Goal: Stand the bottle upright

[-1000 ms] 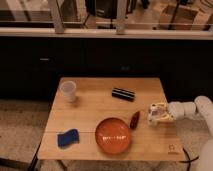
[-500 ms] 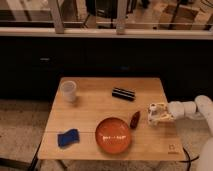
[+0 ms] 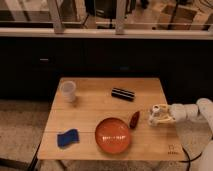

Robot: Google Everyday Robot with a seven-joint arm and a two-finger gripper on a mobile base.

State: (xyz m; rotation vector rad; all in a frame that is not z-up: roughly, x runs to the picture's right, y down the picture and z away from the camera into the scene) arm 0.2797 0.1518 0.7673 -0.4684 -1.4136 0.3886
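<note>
Camera view: one bottle [image 3: 156, 114] at gripper [image 3: 154, 118].

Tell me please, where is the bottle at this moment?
In the camera view, the bottle is near the right edge of the wooden table, at the gripper, just right of the small dark red item and the orange bowl.

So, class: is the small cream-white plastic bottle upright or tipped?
Cannot tell: the gripper, at the wooden table's right edge, hides the bottle.
</note>
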